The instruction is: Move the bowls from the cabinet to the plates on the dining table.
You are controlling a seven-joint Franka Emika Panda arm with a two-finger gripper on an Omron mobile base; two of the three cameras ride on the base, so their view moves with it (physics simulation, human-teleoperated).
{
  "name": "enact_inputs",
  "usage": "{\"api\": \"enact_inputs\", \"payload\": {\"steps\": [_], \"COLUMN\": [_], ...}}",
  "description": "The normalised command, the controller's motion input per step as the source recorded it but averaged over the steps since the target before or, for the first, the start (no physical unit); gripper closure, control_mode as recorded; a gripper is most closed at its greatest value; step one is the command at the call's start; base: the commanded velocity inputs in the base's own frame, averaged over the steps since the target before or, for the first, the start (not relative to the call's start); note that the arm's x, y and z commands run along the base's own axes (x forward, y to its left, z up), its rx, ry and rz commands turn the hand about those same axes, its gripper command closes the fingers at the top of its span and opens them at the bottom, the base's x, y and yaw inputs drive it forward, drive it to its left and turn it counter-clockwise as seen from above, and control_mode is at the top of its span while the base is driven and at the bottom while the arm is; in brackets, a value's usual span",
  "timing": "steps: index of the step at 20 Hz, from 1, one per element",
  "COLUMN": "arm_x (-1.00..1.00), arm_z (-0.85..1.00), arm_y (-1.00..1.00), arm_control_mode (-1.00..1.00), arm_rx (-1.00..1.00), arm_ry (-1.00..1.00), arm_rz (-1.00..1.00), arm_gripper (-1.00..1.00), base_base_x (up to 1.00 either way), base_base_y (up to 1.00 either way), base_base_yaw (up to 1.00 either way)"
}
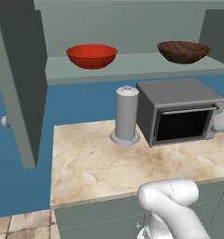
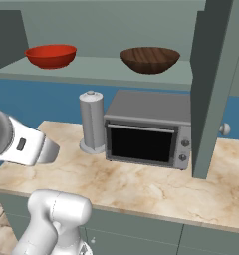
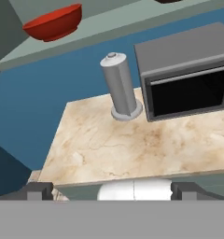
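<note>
Scanning L to R across the open cabinet (image 1: pixel 20 93): door swung out at far L, then the red bowl (image 1: pixel 91 55) on the pale shelf, then the wood-grain bowl (image 1: pixel 183 51) further R on the same shelf, both upright, well apart, nothing stacked on them. Below them on the counter (image 1: pixel 95 163) sit a grey paper towel roll on a stand and, just R of it, the toaster oven (image 1: pixel 179 111). Both bowls look rigid and shallow w/ thin flared rims; red one is glossy so prob. slick, wood one likely grippier and light. I'd take either by the rim, one finger inside, one outside, near side of the bowl, and keep it level. My gripper (image 3: pixel 111 190) is fully open w/ nothing between the fingertips (image 3: pixel 37 190), held above counter height, looking forward and down across the countertop. Forearm shows at R edge in left base view, elbow folded low by the base. Dining table and plates: can't tell from here.
</note>
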Motion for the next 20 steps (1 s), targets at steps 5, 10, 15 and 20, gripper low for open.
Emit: {"api": "enact_inputs", "payload": {"steps": [5, 10, 15, 20], "arm_x": [0.0, 0.02, 0.0, 0.11], "arm_z": [0.0, 0.0, 0.14, 0.01], "arm_y": [0.21, 0.29, 0.26, 0.1], "arm_control_mode": [-1.0, -1.0, -1.0, -1.0], "arm_rx": [0.13, 0.12, 0.06, 0.0], "arm_ry": [0.03, 0.03, 0.05, 0.09], "arm_rz": [0.13, 0.07, 0.01, -0.01], "arm_gripper": [-1.0, -1.0, -1.0, -1.0], "base_base_x": [0.0, 0.0, 0.0, 0.0], "base_base_y": [0.0, 0.0, 0.0, 0.0], "base_base_yaw": [0.0, 0.0, 0.0, 0.0]}}
